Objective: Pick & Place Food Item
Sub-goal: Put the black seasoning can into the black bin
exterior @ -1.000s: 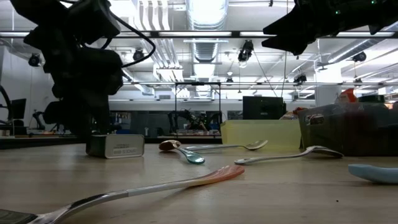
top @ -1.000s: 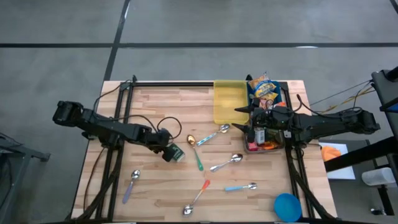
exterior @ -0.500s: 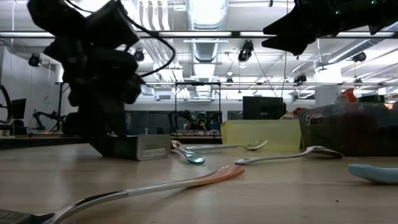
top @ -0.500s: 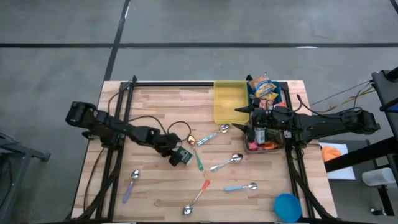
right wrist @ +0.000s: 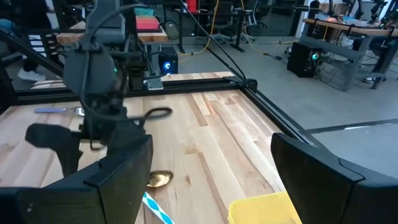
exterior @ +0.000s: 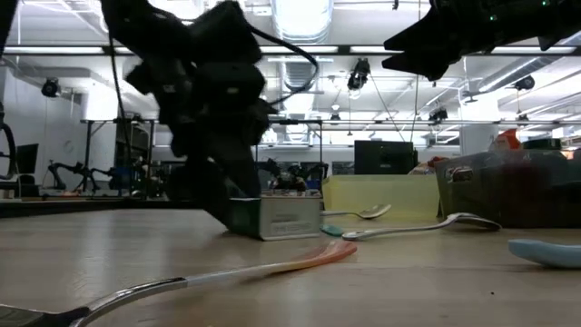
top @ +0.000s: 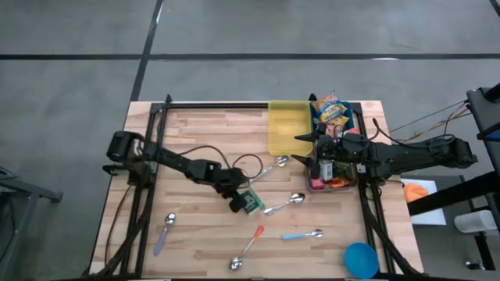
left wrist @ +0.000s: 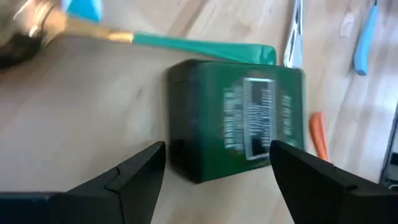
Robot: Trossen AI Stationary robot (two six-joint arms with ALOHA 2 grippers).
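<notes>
A green rectangular tin [top: 250, 204] with a pale label lies on the wooden table near its middle. It also shows in the left wrist view [left wrist: 239, 124] and in the low view [exterior: 277, 218], bottom on the table. My left gripper [top: 239, 201] reaches in from the table's left, slanting down, its fingers on either side of the tin. My right gripper [top: 300, 148] hangs open, with nothing between its fingers [right wrist: 211, 168], by the dark bin [top: 355, 148] at the right. My left gripper [left wrist: 217, 149] has the tin between its two fingers, one at each of two opposite sides [left wrist: 173, 155]. The fingers come slanting down from the table's left. The tin stays flat with its bottom on the table [exterior: 272, 236].
A green-handled spoon [left wrist: 199, 46] lies just beyond the tin. Several more spoons [top: 285, 204] are scattered over the near half. A yellow tray [top: 287, 129] and the bin with snack bags [top: 331, 109] stand at the far right. A blue bowl [top: 361, 259] sits near right.
My left gripper has gone toward the table's right and a little toward its near edge, rolling as it went. The green tin has slid along the table with it and turned about, staying flat on the wood. My right gripper has kept still.
</notes>
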